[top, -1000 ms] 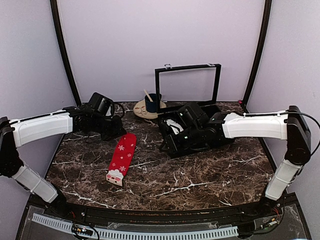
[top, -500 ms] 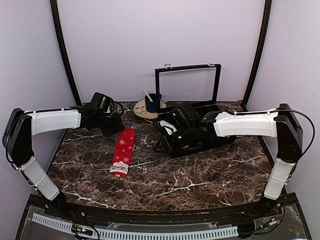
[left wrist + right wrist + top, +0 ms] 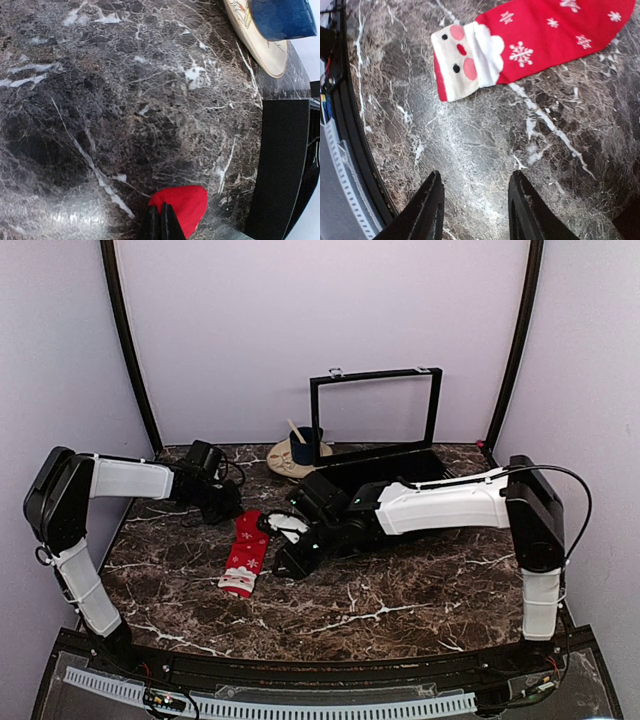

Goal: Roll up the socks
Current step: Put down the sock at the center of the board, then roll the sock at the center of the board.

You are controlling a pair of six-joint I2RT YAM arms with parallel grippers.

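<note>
Flat on the dark marble table (image 3: 420, 590), left of centre: red fabric sock (image 3: 246, 550) with white snowflakes and a Santa-face cuff. Pinched shut on its toe: left hand (image 3: 160, 225). Parted and empty above bare marble just beside the cuff: right hand (image 3: 476, 177). Behind, near the far edge: black open-lidded box (image 3: 400, 462), dark blue mug (image 3: 303, 444) on tan round plate (image 3: 283, 462). Bare marble toward the near edge.

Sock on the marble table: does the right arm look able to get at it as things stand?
Probably yes. The right tool hangs open just beside the sock, with only bare table between them. The left tool pinches only its far end.
</note>
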